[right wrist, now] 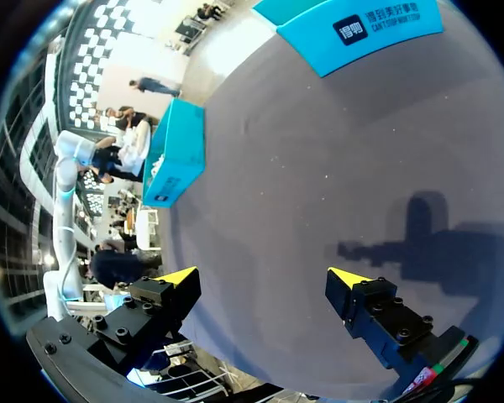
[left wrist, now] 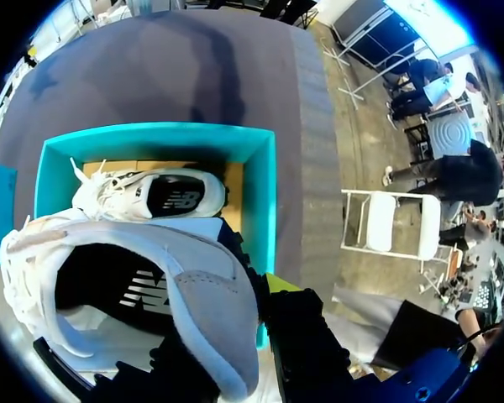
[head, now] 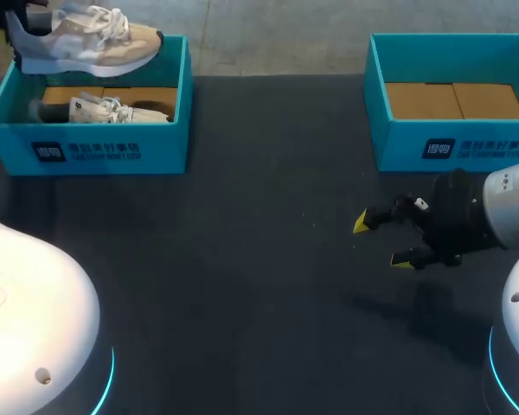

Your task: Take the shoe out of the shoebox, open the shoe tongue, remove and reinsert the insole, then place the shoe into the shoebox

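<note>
My left gripper [left wrist: 270, 294] is clamped on the heel of a white and beige shoe [head: 82, 41] with white laces and a grey heel patch. It holds the shoe just above the left teal box [head: 86, 154]. 1 matching shoe [head: 104, 110] sits upright inside that box. My right gripper [head: 381, 241] hangs spread wide and empty over the dark table [head: 242, 259], near the right box [head: 454, 145].

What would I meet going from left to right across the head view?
First the left shoebox, with a second shoe inside and the raised shoe above it → right shoebox. The right hand overlaps that box's span, so it is left out.
</note>
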